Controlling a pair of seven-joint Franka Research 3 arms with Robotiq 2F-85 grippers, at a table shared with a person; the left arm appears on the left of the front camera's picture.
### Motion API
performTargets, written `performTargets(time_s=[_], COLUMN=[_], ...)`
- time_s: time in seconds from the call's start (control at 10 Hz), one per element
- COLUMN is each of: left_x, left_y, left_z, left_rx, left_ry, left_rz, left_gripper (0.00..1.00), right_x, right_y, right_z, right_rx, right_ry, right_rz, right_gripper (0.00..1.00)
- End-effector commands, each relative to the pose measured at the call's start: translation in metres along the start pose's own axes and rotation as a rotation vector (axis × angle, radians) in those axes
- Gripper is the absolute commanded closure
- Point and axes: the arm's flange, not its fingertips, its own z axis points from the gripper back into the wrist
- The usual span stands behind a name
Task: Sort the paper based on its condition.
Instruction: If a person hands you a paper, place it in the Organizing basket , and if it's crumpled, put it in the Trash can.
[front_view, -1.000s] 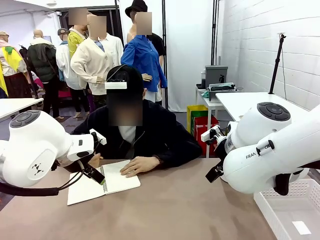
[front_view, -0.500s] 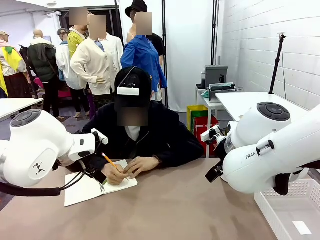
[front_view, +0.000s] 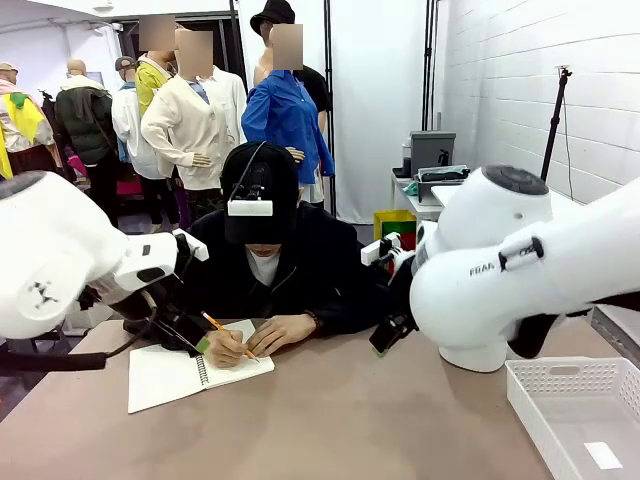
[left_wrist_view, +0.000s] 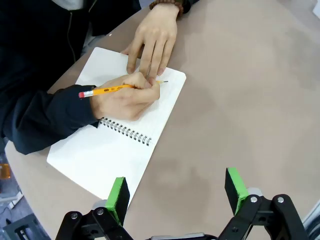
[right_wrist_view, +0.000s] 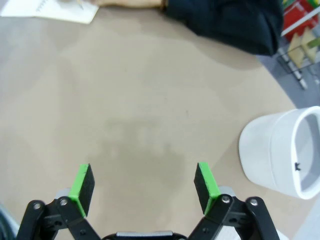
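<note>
Left wrist view: left gripper (left_wrist_view: 177, 189) is hovering, green-padded fingers (left_wrist_view: 119, 192) spread and empty, since a person's hand (left_wrist_view: 125, 97) is pencilling in the white spiral-bound notebook (left_wrist_view: 100, 155), which is probably holding the paper; right gripper (right_wrist_view: 144, 181), equally spread, is waiting.

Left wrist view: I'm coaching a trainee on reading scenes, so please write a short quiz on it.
1. True or false: the left gripper is shut on the notebook.
2. What does the writing hand hold? A pencil; B marker; C scissors.
3. Fill in: the person's other hand rests on the ____.
Key: 1 false, it is open and holds nothing; 2 A; 3 notebook.
</note>
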Motion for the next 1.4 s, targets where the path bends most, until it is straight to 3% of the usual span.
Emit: performTargets(time_s=[0.0, 0.4, 0.7, 0.9, 1.3], left_x=[0.001, 0.010, 0.014, 0.013, 0.018], left_y=[0.002, 0.011, 0.033, 0.050, 0.071], left_z=[0.032, 0.106, 0.149, 0.174, 0.203], left_rx=[-0.047, -0.014, -0.001, 0.036, 0.063], left_ry=[0.013, -0.014, -0.071, -0.142, -0.155], left_rz=[-0.049, -0.104, -0.086, -0.059, -0.055], left_gripper=[0.00, 0.00, 0.00, 0.00, 0.00], right_x=[0.014, 0.057, 0.059, 0.062, 0.071], right_y=[-0.002, 0.002, -0.012, -0.021, -0.040], right_z=[0.021, 0.101, 0.153, 0.178, 0.216], right_rx=[0.044, 0.083, 0.093, 0.073, 0.050], right_ry=[0.022, -0.064, -0.195, -0.236, -0.308], right_rz=[0.060, 0.088, 0.061, 0.039, -0.004], right_gripper=[0.00, 0.00, 0.00, 0.00, 0.00])
